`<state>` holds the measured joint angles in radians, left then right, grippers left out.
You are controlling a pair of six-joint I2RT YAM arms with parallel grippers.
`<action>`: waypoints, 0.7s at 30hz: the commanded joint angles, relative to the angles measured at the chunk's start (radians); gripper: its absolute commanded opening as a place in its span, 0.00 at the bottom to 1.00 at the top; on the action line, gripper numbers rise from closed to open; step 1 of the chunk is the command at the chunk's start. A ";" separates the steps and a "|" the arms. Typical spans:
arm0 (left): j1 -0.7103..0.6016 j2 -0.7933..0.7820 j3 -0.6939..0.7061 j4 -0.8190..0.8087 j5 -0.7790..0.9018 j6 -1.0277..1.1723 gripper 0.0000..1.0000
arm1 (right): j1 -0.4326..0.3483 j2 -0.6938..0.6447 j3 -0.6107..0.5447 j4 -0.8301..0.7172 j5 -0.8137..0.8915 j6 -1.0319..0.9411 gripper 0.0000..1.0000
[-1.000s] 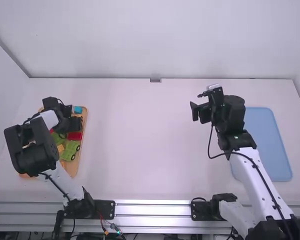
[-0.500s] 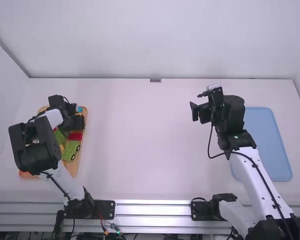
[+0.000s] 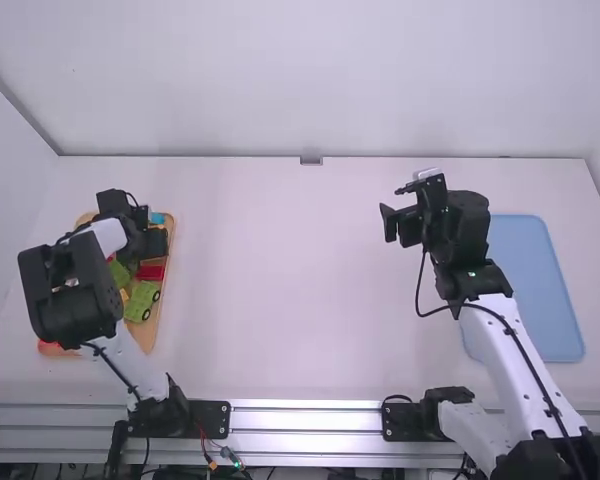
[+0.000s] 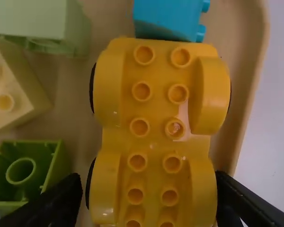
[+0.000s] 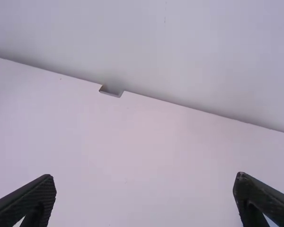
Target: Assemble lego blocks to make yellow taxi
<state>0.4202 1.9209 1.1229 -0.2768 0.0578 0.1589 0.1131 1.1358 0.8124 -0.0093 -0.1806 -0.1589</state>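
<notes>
From the high view, I have my left claw (image 3: 152,232) low over a tan wooden tray (image 3: 152,335) of glossy plastic blocks at the left of the smooth white counter (image 3: 310,280). Near it I see a red block (image 3: 151,272) and a boxy green block on black wheels (image 3: 140,300). My right claw (image 3: 395,208) hangs over the counter, just beside a flat, round-cornered blue tray (image 3: 530,290).

In my left wrist view, the yellow chassis (image 4: 156,123) lies level in the wooden tray, studs up: two rows of hollow round pegs, rounded fenders along both flanks, black wheels under them. Its long axis runs out between the fingers of my left claw (image 4: 149,189), nearly along the tray's rim, with one end against or close to a blue block (image 4: 165,19). I can't tell its front from its back. The fingers stand apart, one on either flank; whether they touch it, I can't say. Alongside lie a cream block (image 4: 19,90), a pale green block (image 4: 28,19) and a green block (image 4: 45,156), its hollow, tubed side up.

In my right wrist view, the right claw's dark, ridged fingers (image 5: 28,196) are spread wide over the matte counter.
</notes>
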 commanded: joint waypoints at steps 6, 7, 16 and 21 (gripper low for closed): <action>0.005 0.047 -0.018 0.010 0.068 0.031 0.69 | -0.002 0.002 0.039 -0.002 -0.005 0.005 0.99; 0.005 0.051 -0.018 0.011 0.056 0.024 0.70 | -0.002 0.002 0.039 -0.002 -0.005 0.005 0.99; 0.006 0.062 -0.018 0.035 0.028 0.002 0.51 | -0.002 0.002 0.039 0.005 -0.006 0.005 0.99; 0.004 0.050 -0.014 0.048 0.032 -0.001 0.38 | 0.000 0.002 0.039 0.004 -0.005 0.004 0.99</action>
<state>0.4225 1.9560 1.1229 -0.2230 0.0780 0.1707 0.1127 1.1358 0.8124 -0.0071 -0.1806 -0.1600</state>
